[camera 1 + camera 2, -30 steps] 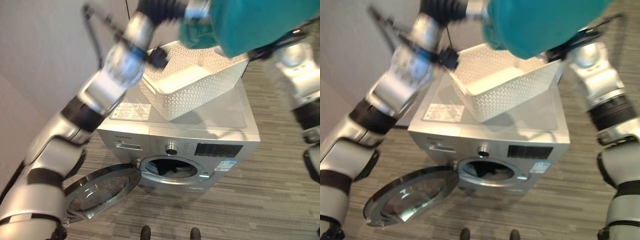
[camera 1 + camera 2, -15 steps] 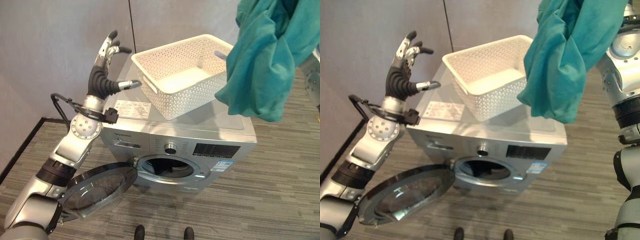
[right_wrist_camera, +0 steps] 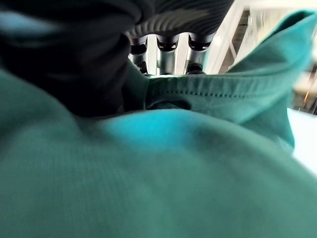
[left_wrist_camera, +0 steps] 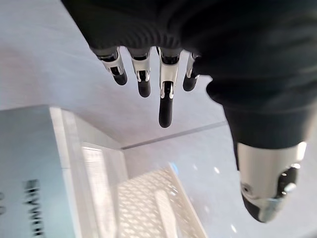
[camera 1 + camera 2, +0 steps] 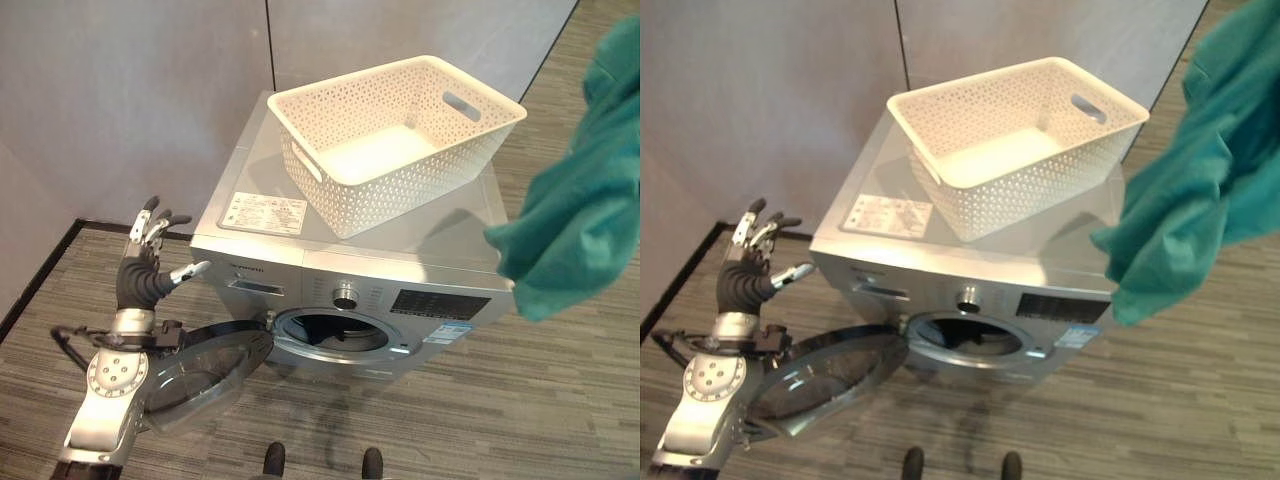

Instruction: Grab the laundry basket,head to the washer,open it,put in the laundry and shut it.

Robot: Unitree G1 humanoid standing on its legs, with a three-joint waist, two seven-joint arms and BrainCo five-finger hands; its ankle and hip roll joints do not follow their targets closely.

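In the left eye view we see the white laundry basket (image 5: 392,140) standing empty on top of the washer (image 5: 300,262), whose round door (image 5: 205,372) hangs open to the left of the drum opening (image 5: 338,333). Our left hand (image 5: 147,277) has dropped from above the washer's top, where it was half a second ago, to a spot beside the washer's front left corner, above the open door, fingers spread and holding nothing. The teal garment (image 5: 578,215) has swung away from over the basket and now hangs off the washer's right side.

In the right eye view the same layout shows: the garment (image 5: 1196,175) hangs clear to the right of the basket (image 5: 1015,135).

In the left wrist view our fingers (image 4: 166,94) stretch out straight and loose, with the washer's edge and the basket's lattice wall past them.

In the right wrist view the right hand (image 3: 163,29) has its fingers curled into a fold of the teal cloth (image 3: 148,168).
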